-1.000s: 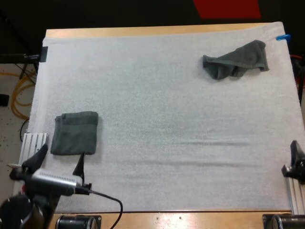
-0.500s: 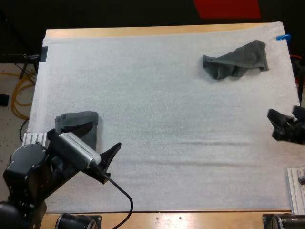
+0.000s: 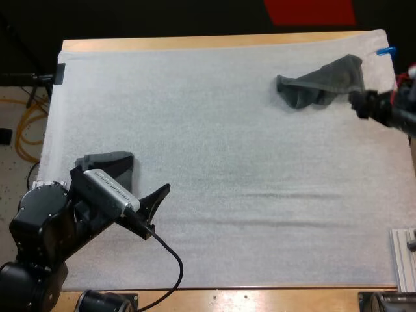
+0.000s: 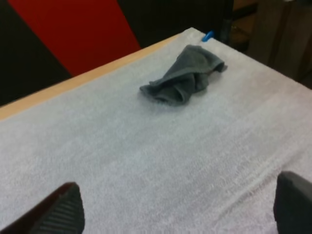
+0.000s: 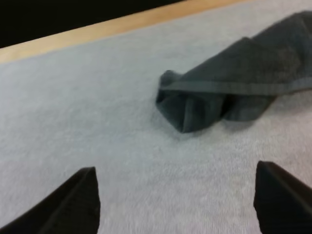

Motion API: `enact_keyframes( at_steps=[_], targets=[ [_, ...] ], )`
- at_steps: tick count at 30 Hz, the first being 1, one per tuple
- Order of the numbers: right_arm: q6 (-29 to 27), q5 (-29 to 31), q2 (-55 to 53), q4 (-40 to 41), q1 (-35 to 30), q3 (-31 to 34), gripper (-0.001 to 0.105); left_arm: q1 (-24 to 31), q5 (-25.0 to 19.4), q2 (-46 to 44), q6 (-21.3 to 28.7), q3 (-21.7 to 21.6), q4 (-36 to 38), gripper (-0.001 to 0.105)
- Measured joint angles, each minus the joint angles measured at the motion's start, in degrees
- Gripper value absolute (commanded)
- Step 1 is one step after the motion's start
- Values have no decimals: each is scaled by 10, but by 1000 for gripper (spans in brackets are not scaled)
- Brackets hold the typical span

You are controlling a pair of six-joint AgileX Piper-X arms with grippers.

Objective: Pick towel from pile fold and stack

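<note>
Grey-green crumpled towel [image 3: 320, 82]: far right area of white mat [image 3: 227, 130], near far edge. Right gripper [image 5: 178, 200]: close to crumpled towel's right end, fingers spread wide, clear of cloth. Left gripper [image 4: 175, 209]: over near left area of mat, fingers spread wide, nothing between them. Folded towel [image 3: 107, 159]: flat on mat, near left, partly hidden behind left gripper.
</note>
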Motion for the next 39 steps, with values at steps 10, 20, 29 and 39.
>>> enact_keyframes(
  at_steps=[10,20,29,39],
  targets=[
    [97,5,236,-48,11,-96,64,0,0,0,-17,0,0,76],
    [224,40,411,-122,74,-169,64,0,0,0,-42,-1,0,76],
    [299,87,487,-146,77,-215,46,0,0,0,-66,-1,0,76],
    [257,48,476,-177,76,-219,0,0,0,0,-67,-1,0,76]
  ],
)
